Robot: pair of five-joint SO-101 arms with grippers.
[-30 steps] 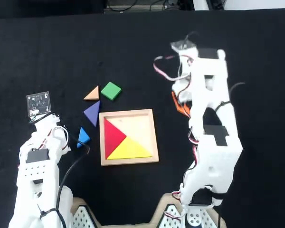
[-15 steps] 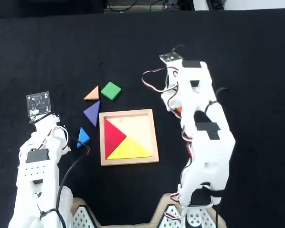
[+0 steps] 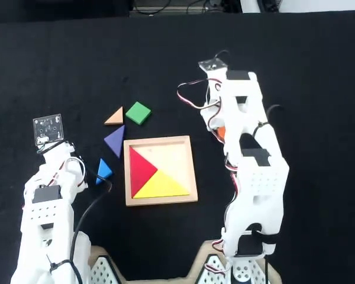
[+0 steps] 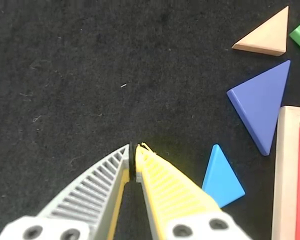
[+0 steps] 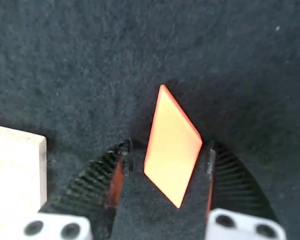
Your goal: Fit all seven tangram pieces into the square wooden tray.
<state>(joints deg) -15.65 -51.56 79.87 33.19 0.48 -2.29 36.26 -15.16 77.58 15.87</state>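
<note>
The right pincer (image 5: 167, 150) stands open, the orange parallelogram (image 5: 171, 142) between its fingers and the tray (image 5: 17, 160) near one side. The left pincer (image 4: 133, 152) is closed, with the small blue triangle (image 4: 220, 177) just beside it.
</note>
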